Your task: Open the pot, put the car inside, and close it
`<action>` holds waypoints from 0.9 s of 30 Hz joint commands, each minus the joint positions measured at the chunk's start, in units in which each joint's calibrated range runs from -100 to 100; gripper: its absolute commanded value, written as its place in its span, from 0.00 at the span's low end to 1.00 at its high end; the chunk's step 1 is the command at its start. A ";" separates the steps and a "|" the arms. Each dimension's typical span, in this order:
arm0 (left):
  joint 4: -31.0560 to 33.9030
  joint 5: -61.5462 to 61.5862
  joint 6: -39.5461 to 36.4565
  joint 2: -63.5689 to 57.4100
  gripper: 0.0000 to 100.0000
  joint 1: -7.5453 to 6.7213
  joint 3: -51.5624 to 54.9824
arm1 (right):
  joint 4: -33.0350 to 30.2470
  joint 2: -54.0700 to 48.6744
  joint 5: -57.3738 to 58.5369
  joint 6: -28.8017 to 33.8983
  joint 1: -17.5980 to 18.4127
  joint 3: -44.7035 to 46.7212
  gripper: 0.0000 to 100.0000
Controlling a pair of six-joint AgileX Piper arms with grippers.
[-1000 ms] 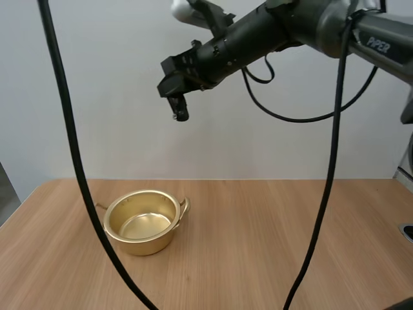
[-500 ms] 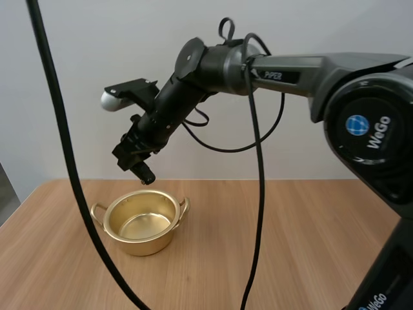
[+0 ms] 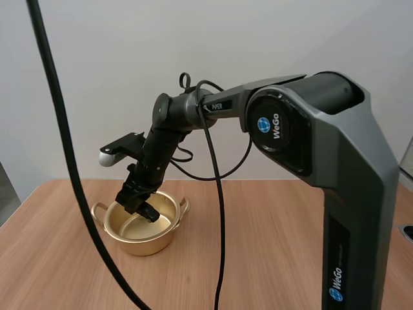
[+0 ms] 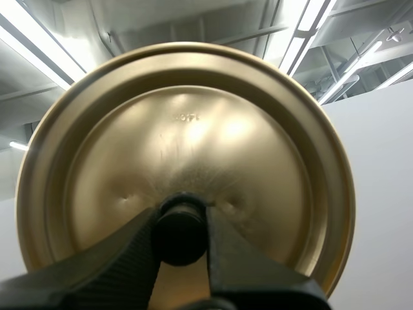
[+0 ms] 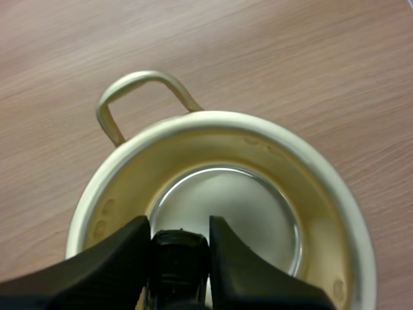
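Since a second ago, right gripper (image 3: 143, 210) has descended from upper centre into the pot (image 3: 147, 243) at lower left of frame, pinching the small dark car (image 5: 179, 255) over its bowl. Car judged light, rigid, smooth: hold by its flanks. Separately, left gripper (image 4: 181, 223) clamps lid (image 4: 187, 129) by its knob (image 4: 181, 236).
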 commanded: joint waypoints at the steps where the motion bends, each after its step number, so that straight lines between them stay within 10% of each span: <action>1: -0.05 0.15 -0.02 0.00 0.00 -0.01 -0.03 | -0.05 2.57 -1.21 -1.38 -0.01 0.09 0.00; 27: -0.05 0.15 -0.02 0.00 0.00 -0.01 -0.03 | -2.37 8.38 -12.96 -6.08 2.48 0.09 0.00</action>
